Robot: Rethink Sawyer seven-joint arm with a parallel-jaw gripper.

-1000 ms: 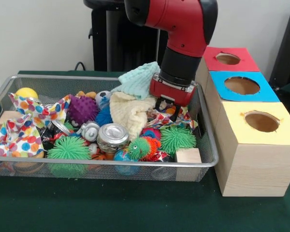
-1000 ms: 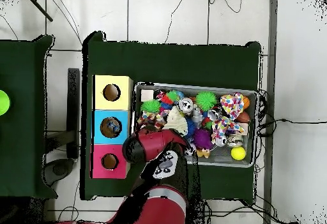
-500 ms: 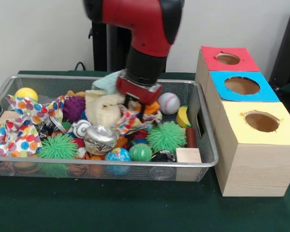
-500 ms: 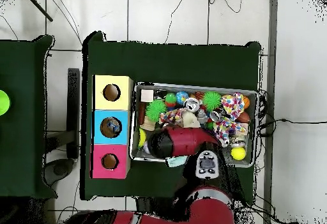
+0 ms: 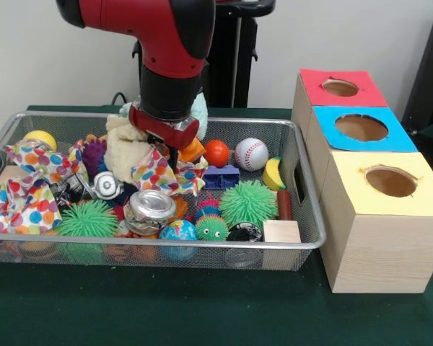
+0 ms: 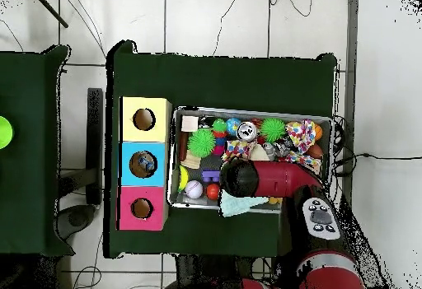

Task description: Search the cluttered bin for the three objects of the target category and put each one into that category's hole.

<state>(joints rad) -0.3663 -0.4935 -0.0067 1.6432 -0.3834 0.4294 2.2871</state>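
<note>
My gripper [image 5: 171, 152] is low in the wire bin [image 5: 307, 209], left of centre, pressed in among a cream cloth [image 5: 124, 149], a teal cloth [image 5: 199, 115] and a polka-dot cloth [image 5: 156, 174]. The cloths hide its tips. To its right lie an orange ball [image 5: 216, 153], a baseball [image 5: 252, 153], a blue block [image 5: 221, 176] and a green spiky ball [image 5: 247, 203]. Three boxes stand right of the bin, with a red-topped hole [image 5: 340, 87], a blue-topped hole [image 5: 361, 127] and a yellow-topped hole [image 5: 390, 181]. In the overhead view the red arm [image 6: 264, 177] covers the gripper.
A crushed can [image 5: 150, 207], a globe ball [image 5: 177, 232], a wooden block [image 5: 281, 232], another green spiky ball [image 5: 86, 218], a purple spiky ball [image 5: 94, 155] and a yellow ball [image 5: 40, 138] crowd the bin. The teal cloth [image 6: 243, 206] hangs over the bin's edge in the overhead view.
The arm has swept across the bin from the box side toward the middle-left, dragging the cream and teal cloths along. The baseball, orange ball and blue block are now uncovered.
</note>
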